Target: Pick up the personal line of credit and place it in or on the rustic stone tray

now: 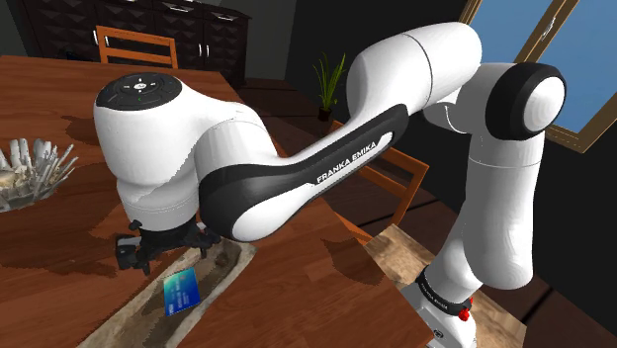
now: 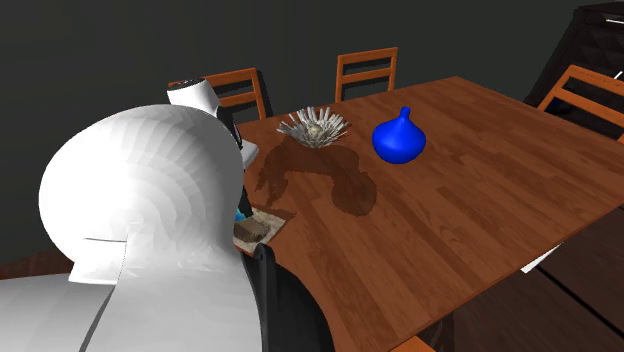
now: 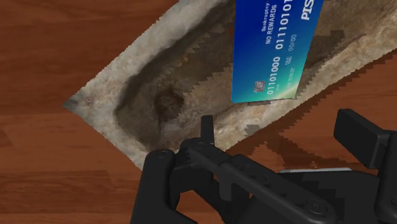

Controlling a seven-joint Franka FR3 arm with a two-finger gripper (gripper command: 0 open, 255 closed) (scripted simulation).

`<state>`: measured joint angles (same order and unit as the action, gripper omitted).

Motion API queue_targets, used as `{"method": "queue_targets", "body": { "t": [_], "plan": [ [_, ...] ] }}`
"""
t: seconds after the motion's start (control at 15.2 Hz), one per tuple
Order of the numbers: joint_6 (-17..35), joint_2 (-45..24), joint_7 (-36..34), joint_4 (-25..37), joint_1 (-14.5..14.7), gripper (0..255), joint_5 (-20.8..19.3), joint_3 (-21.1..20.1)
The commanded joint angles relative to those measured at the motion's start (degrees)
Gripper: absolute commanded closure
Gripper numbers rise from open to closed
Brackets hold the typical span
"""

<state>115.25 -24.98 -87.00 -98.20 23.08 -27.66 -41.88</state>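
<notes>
the blue card [image 1: 181, 292] lies in the stone tray [image 1: 227, 261], lower left of the shoulder view. the gripper [image 1: 148, 251] hangs just above, fingers apart and holding nothing; placing looks done.

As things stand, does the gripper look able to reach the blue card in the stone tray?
Probably yes: the gripper hangs open just above the stone tray, and the blue card sits uncovered close beyond it, nothing between them.

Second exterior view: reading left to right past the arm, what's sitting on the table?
Stone tray → white spiky ornament → blue vase.
</notes>
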Motion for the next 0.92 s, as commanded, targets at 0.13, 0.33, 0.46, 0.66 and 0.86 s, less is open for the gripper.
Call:
{"method": "queue_targets", "body": {
  "t": [0.13, 0.33, 0.46, 0.66, 0.86],
  "plan": [
    [-1.45, 0.77, 0.45, 0.89, -0.06, 0, 0.73, -0.43],
    [-5.72, 2.59, 1.58, 3.88, 0.00, 0, 2.50, -1.43],
    [-5.72, 2.58, 1.58, 3.88, -0.01, 0, 2.50, -1.44],
    [-5.72, 2.58, 1.58, 3.88, -0.01, 0, 2.50, -1.44],
    [-5.72, 2.58, 1.58, 3.88, -0.01, 0, 2.50, -1.44]
  ]
}}
